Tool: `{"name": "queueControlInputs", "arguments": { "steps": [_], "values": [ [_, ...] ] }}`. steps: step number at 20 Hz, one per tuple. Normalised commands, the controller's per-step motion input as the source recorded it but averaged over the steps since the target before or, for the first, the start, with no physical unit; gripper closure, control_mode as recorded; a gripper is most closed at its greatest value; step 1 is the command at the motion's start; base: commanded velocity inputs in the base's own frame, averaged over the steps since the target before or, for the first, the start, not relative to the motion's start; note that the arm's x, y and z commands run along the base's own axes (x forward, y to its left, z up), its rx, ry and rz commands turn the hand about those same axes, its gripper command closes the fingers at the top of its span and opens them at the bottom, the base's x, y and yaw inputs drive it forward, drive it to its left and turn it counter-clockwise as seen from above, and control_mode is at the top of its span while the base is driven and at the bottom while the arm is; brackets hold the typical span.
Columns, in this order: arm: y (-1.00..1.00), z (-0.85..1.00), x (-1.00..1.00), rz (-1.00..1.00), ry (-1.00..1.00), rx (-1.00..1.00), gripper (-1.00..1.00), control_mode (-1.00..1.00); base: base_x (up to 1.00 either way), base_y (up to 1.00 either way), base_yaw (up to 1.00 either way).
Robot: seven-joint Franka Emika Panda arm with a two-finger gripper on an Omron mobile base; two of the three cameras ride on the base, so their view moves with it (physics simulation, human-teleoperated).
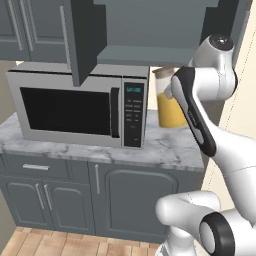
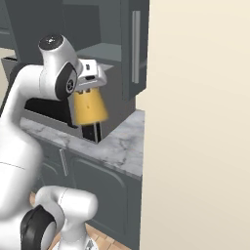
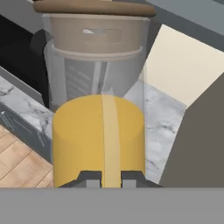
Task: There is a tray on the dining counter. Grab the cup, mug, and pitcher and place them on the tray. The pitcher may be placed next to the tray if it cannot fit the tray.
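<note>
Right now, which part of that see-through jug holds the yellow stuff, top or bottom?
The bottom part of the pitcher is yellow-orange; its upper part is clear, capped by a brownish lid.

Your arm rose from base, bent at elbow, forearm reached up and forward; wrist sat high, hand turned sideways; your gripper [image 3: 111, 178] showed two dark fingertips [image 3: 89, 177] close together, jaws nearly closed, clamped on pitcher [image 3: 99, 140]; in right base view gripper [image 2: 90, 83] sat at pitcher's [image 2: 90, 107] top, pitcher hanging off counter.
</note>
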Motion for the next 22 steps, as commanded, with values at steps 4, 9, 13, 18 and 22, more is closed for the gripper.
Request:
{"name": "queueControlInputs", "arguments": {
  "steps": [4,9,13,18,22],
  "values": [
    [0.24,0.5,-0.4,0.04,0.0,0.0,1.0,-1.0,0.0,0.0,0.0],
    [0.13,0.39,-0.44,0.02,0.0,0.0,1.0,-1.0,0.0,0.0,0.0],
    [0.02,0.33,-0.38,0.0,0.0,0.0,1.0,-1.0,0.0,0.0,0.0],
    [0.0,0.06,-0.11,0.0,0.0,0.0,1.0,1.0,-0.24,-0.02,0.0],
    [0.0,0.0,0.0,0.0,0.0,0.0,1.0,1.0,-0.6,-0.22,0.0]
  ]
}}
